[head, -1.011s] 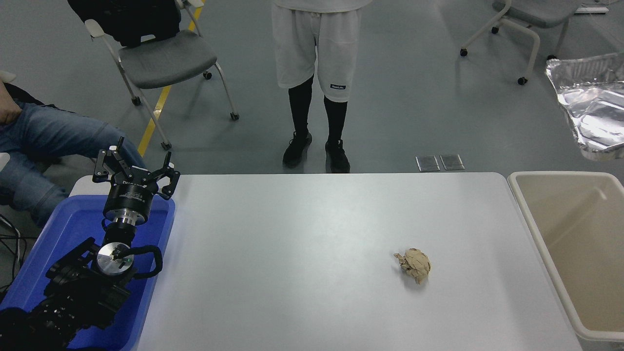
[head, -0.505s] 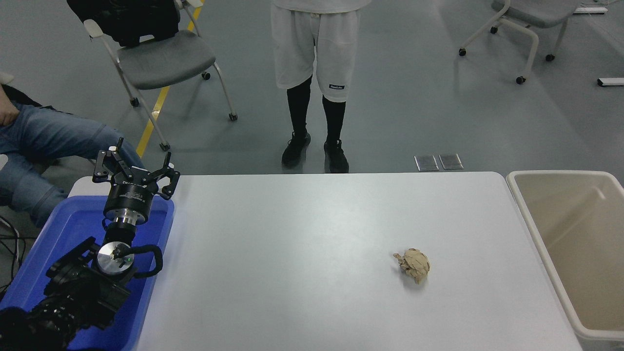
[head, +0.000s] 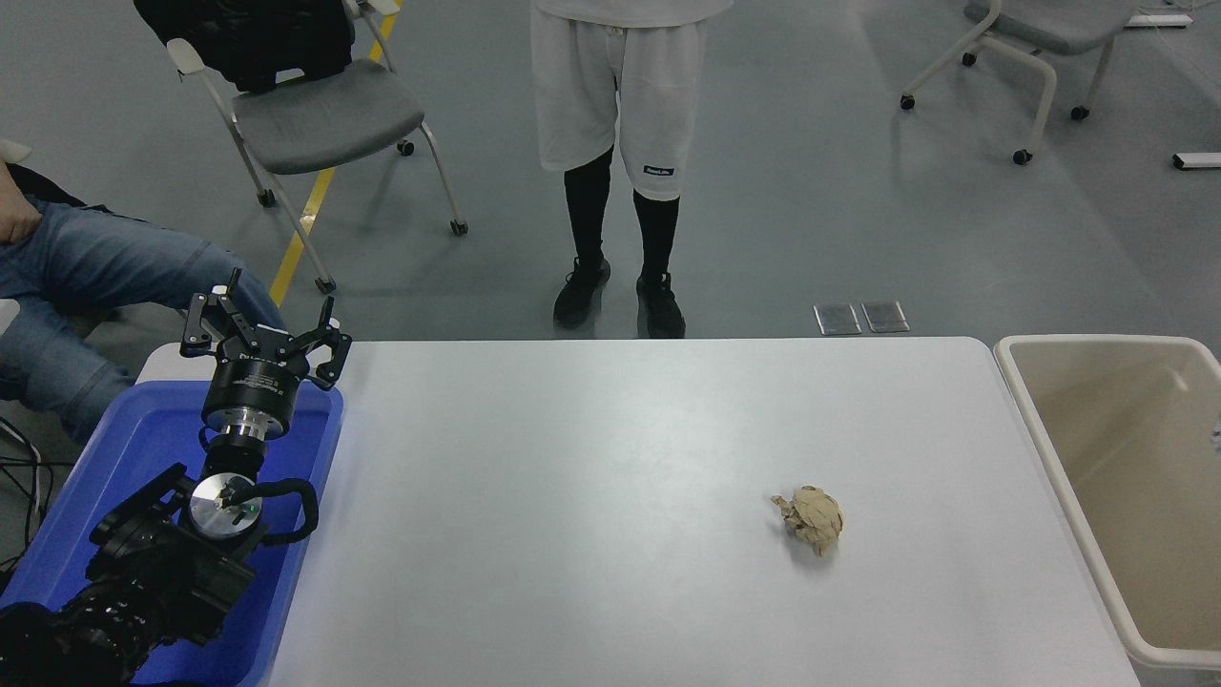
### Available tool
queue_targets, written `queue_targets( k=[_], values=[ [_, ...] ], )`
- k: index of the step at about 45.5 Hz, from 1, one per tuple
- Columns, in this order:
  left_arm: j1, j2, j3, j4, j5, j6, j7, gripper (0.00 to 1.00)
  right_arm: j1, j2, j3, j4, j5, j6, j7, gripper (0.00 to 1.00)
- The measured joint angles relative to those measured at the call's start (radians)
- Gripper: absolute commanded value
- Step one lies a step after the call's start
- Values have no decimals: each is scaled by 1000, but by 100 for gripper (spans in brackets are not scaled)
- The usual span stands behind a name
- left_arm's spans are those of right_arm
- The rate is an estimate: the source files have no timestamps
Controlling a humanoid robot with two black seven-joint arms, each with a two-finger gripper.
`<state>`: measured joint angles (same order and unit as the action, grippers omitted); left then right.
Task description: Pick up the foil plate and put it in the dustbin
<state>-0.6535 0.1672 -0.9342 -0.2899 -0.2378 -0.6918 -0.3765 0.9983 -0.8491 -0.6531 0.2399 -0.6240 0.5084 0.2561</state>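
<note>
The beige dustbin [head: 1057, 482] stands against the table's right end, and the part of its deep interior that shows holds nothing I can make out. The foil plate is out of view. My left gripper [head: 262, 329] is parked at the lower left above a blue tub, with its fingers spread open and nothing between them. The right arm and its gripper do not show in the picture.
A crumpled brown paper ball [head: 811, 518] lies on the white table [head: 591, 496], right of centre. The blue tub [head: 105, 458] sits at the left end. One person stands at the far edge [head: 620, 105] and another sits at the left [head: 86, 272]. Chairs stand behind.
The foil plate, seen in the air at the upper right edge one second ago, has left the picture. The left arm, the paper ball and the dustbin have not moved.
</note>
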Motion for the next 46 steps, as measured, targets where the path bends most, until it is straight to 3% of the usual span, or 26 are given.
queue_targets(
  k=[21,42,46],
  values=[
    [0,0,0,0,0,0,-1,99,-220,128,11,-79,127,-308,-8,0],
    [0,0,0,0,0,0,-1,99,-298,210,16,-132,185,-418,-43,0],
    [0,0,0,0,0,0,-1,99,-303,215,16,-136,194,-440,-45,29]
  ],
)
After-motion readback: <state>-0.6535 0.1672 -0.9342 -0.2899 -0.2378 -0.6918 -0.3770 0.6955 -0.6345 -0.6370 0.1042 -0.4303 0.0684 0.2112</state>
